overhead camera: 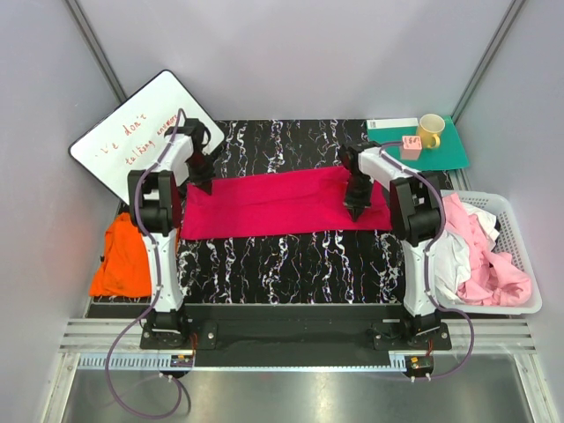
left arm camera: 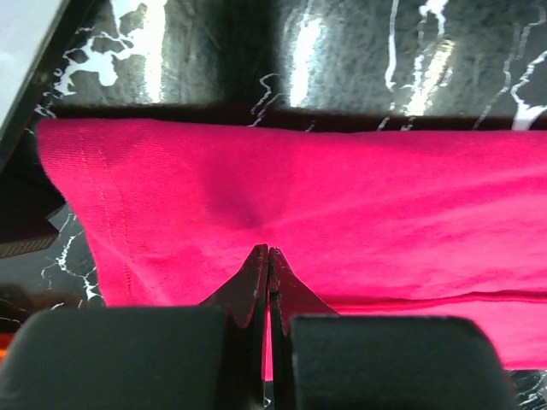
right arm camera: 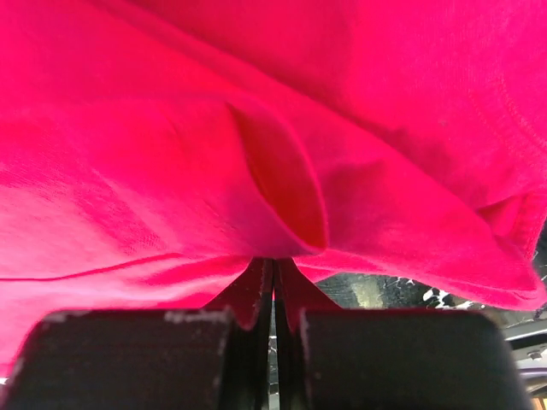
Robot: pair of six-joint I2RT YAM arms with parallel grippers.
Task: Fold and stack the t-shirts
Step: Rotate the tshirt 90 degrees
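Seen from above, a black marbled worktop [overhead camera: 291,260] carries a magenta-red t-shirt [overhead camera: 273,204]. The shirt is spread as a long flat band across the middle, running left to right between the two arms.

At the far left, a whiteboard [overhead camera: 132,141] with red handwriting sits at an angle. Nearer, an orange t-shirt [overhead camera: 123,260] lies in a flattish heap at the worktop's left edge, and the left arm covers its right side.

The left pincer [left arm camera: 269,254] points down onto the red shirt's left end. From above its tips are too small and dark to read. The left wrist camera shows the two fingers pressed together with the cloth smooth and flat at their tips, close to the stitched left hem. Bare worktop shows beyond the shirt's far edge.

The right pincer [right arm camera: 273,263] comes down on the shirt's right end. Its wrist camera is almost filled with red cloth and shows the fingers clamped on a raised fold of the shirt, a detail the overhead view does not give.

At the far right, a green mat [overhead camera: 445,152] holds a yellow mug [overhead camera: 430,130] and a small pink block [overhead camera: 411,147]. Nearer, a white basket [overhead camera: 522,231] at the worktop's right edge holds a crumpled pale pink t-shirt [overhead camera: 502,275] and a white t-shirt [overhead camera: 454,256]. The right arm stands in front of the basket's left side.
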